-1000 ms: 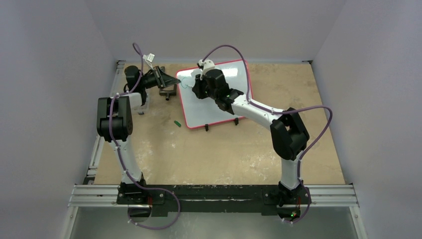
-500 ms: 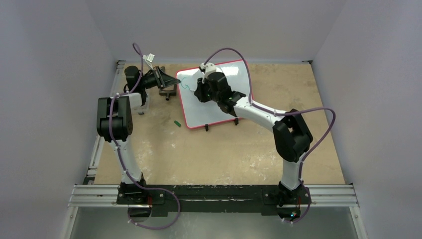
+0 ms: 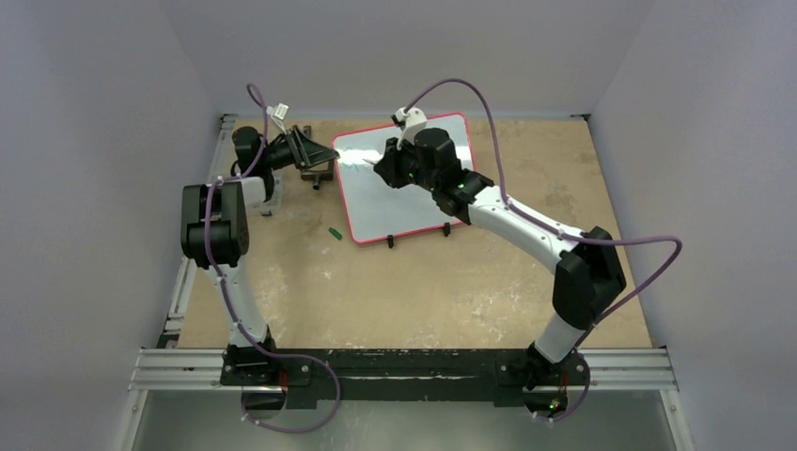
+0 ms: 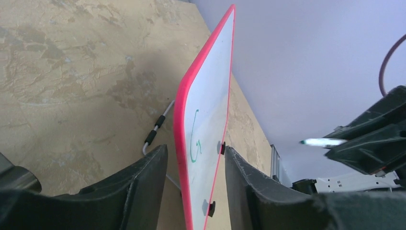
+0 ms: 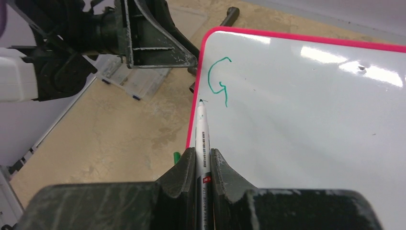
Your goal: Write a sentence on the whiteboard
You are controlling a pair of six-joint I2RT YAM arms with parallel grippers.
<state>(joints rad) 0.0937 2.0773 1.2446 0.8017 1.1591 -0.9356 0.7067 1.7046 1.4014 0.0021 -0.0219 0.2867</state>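
Note:
The whiteboard (image 3: 414, 202) with its red frame stands tilted at the back of the table. It also shows in the left wrist view (image 4: 206, 105) and the right wrist view (image 5: 306, 120). Of the sentence only a green "G" (image 5: 219, 81) is there, near the board's upper left corner. My right gripper (image 5: 203, 155) is shut on a white marker (image 5: 202, 136). The marker's tip hovers off the board's left edge, just below the "G". My left gripper (image 4: 194, 149) is open, and the board's corner shows between its fingers without visible contact.
A green marker cap (image 3: 334, 232) lies on the table left of the board. A black stand (image 3: 318, 175) sits beside the left gripper (image 3: 327, 152). A clear holder (image 5: 129, 79) is at the far left. Grey walls close in on three sides.
My right arm has swung right and stretched out, lifting the marker off the board beside the "G". The left arm and the board have not moved.

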